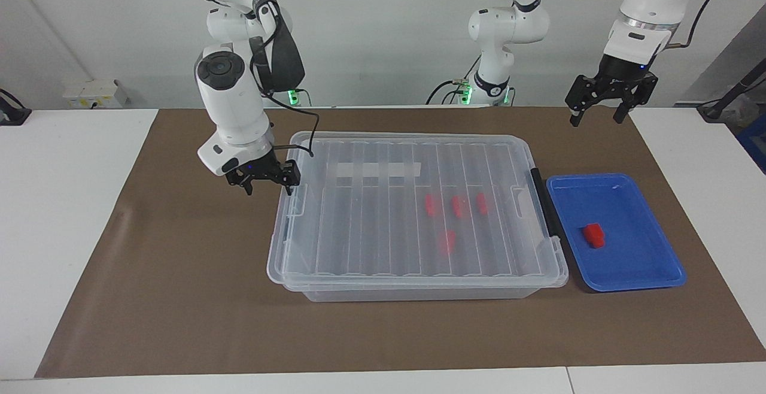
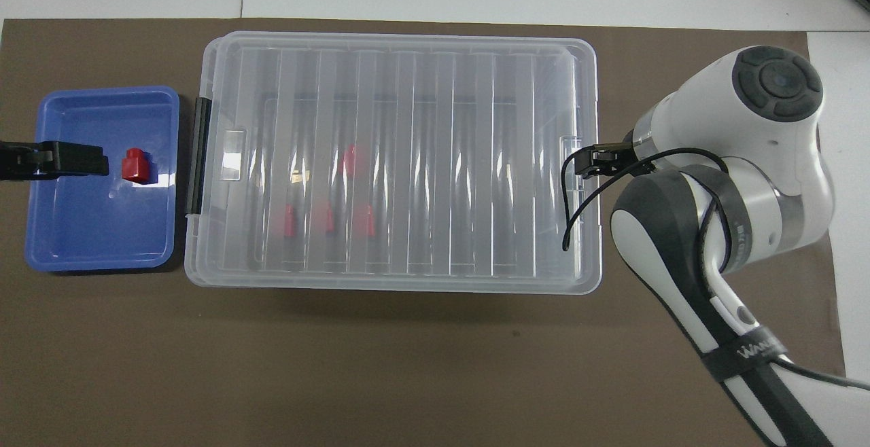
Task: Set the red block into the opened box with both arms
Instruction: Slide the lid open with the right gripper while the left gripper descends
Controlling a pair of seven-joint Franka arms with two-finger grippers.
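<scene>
A small red block lies in the blue tray. The clear box stands mid-mat with its ribbed lid on it. Several more red blocks show through the lid. My right gripper is open and low at the lid's end tab, at the right arm's end of the box. Whether it touches the tab I cannot tell. My left gripper hangs open, high over the tray.
The box has a black handle at its tray end and a white label under the lid. A brown mat covers the table. A third white arm stands at the robots' edge.
</scene>
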